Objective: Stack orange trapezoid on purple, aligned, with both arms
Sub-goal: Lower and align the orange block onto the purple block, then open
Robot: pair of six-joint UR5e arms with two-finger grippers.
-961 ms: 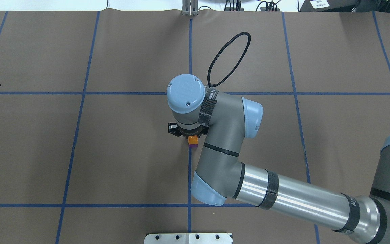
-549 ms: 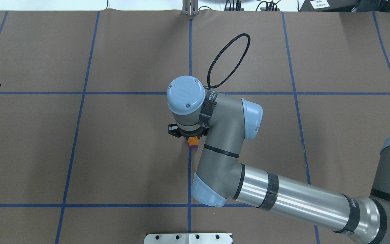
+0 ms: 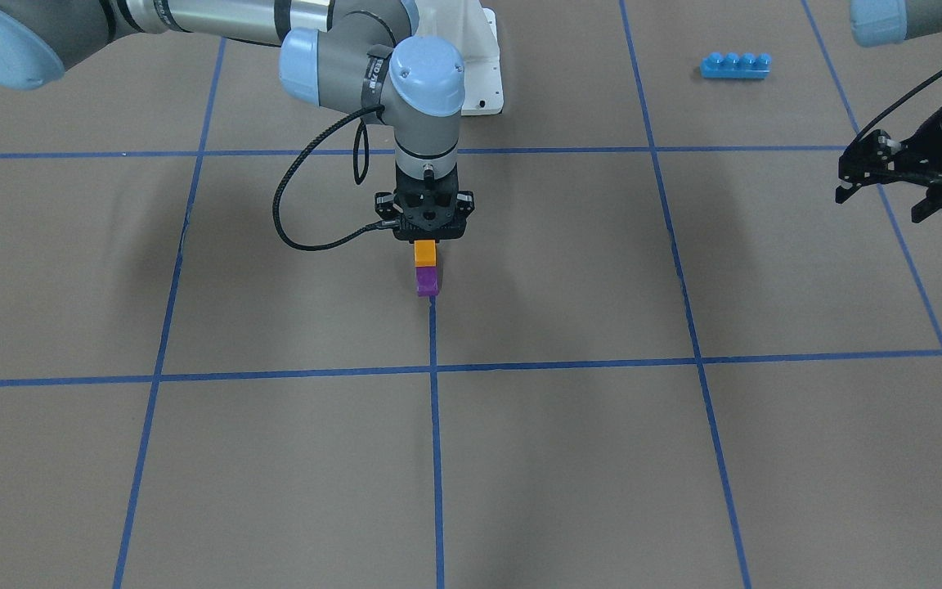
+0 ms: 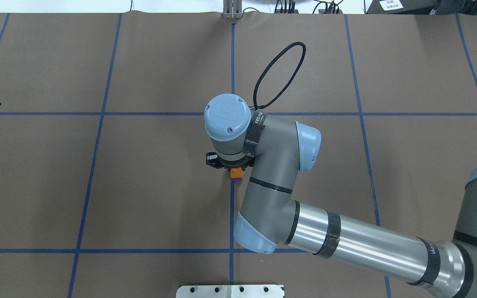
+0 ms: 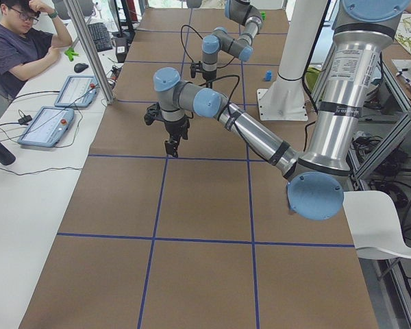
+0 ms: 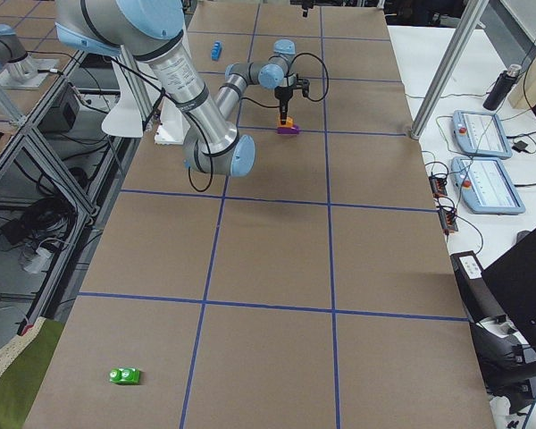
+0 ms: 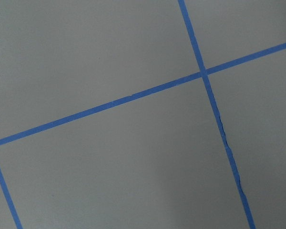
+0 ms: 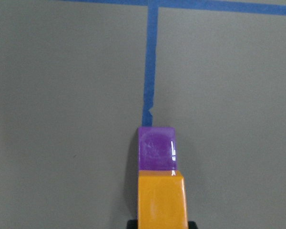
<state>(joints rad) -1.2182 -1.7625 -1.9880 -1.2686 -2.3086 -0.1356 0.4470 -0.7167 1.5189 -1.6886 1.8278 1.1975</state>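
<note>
R hand: points straight down, fingers narrow, clamped on the orange trapezoid. In the R wrist view I see only black finger ends either side of the block's lower edge.

Orange trapezoid: sits directly on top of the purple, touching it. In the front view the sides look approx. in line. I cannot tell whether the stud is fully seated.

Purple: rests on the worktop, near centre, at the end of a blue tape line. In the front view the line runs off toward 6 o'clock. In the R wrist view it leaves the purple at 12 o'clock.

L hand: at approx. 3 o'clock from the stack in the front view and well apart from it. It hangs above the worktop with fingers spread wide and nothing between them. The L wrist view shows only worktop and tape.

Blue four-stud brick: lies at approx. 2 o'clock from the stack, far off, near the L arm.
</note>
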